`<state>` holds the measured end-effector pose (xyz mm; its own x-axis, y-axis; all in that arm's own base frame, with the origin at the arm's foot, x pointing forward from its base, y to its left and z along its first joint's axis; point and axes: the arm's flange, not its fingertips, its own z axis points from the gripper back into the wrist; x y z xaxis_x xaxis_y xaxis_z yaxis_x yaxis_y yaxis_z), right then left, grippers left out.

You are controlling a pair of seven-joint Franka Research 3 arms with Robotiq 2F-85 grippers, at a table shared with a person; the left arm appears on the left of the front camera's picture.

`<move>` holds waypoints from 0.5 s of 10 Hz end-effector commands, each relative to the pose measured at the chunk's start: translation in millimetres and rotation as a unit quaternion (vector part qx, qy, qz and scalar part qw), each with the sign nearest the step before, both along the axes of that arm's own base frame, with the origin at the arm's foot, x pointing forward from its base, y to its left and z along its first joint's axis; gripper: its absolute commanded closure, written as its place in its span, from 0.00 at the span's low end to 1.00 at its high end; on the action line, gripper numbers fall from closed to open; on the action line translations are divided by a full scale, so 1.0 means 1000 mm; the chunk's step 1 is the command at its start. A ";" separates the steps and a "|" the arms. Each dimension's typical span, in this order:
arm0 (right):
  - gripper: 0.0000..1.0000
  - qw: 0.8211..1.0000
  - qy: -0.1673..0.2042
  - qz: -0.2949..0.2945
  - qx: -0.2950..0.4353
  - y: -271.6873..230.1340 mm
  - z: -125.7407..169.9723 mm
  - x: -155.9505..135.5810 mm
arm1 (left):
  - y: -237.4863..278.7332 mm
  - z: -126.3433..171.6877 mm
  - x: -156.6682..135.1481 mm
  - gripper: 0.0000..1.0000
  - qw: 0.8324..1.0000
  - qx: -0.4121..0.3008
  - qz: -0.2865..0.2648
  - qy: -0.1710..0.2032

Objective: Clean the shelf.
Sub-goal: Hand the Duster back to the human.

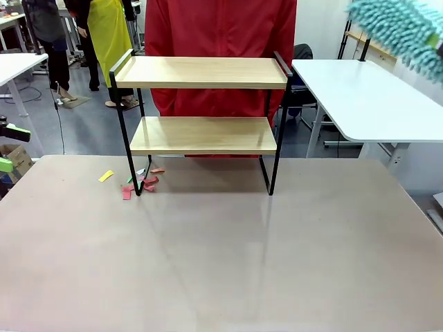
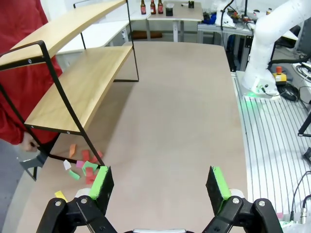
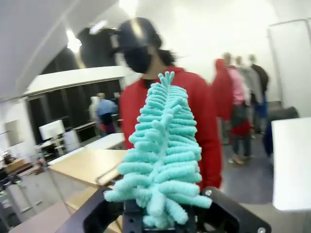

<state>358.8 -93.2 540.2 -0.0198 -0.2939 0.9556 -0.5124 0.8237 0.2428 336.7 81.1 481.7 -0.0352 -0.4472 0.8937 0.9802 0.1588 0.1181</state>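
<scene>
Front view: showing the shelf [image 1: 202, 124] standing at the far middle of the table [image 1: 221, 256], directly before a person in red [image 1: 221, 41]. Both boards looking bare and clean here, top and bottom alike. Coloured paper scraps [image 1: 142, 181] lying on the table around the shelf's near left leg, one yellow scrap [image 1: 106, 176] sitting a little farther left. Judging from that, seeming well along: boards apparently swept off, litter now resting on the table rather than on the wood.

Holding a teal duster [image 1: 405, 31] high at the far right, well apart from the shelf and touching nothing. In the right wrist view, right gripper [image 3: 160, 213] staying out of clear sight behind the duster [image 3: 158, 160], fingers clamped together on its base, fluffy head rising straight up with the shelf [image 3: 90, 167] blurred lower left beyond it.

In the left wrist view, left gripper [image 2: 160, 187] hanging above the near left table edge with green pads [image 2: 100, 182] spread wide apart and nothing between them, shelf [image 2: 77, 82] off to the far left and scraps [image 2: 83, 167] just ahead beside the leg.

Remaining, as a guess: perhaps one more pass to confirm both boards, and possibly gathering the scraps, though not strictly part of cleaning the shelf. Fine dust being too small to tell.
</scene>
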 end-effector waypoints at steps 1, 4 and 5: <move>0.84 0.998 0.007 -0.065 -0.002 0.010 -0.026 -0.029 | -0.002 0.002 0.000 0.00 1.000 -0.013 0.003 -0.005; 0.84 0.991 0.049 -0.112 -0.059 0.000 -0.051 -0.035 | -0.002 0.002 0.000 0.00 1.000 -0.013 0.003 -0.005; 0.84 0.989 0.074 -0.108 -0.071 -0.002 -0.064 -0.038 | -0.002 0.002 0.000 0.00 1.000 -0.013 0.003 -0.005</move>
<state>357.8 -109.3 512.5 0.0567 -0.1907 0.9800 -0.3117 0.9292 0.1988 336.7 81.1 481.7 -0.0351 -0.4471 0.8938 0.9802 0.1589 0.1180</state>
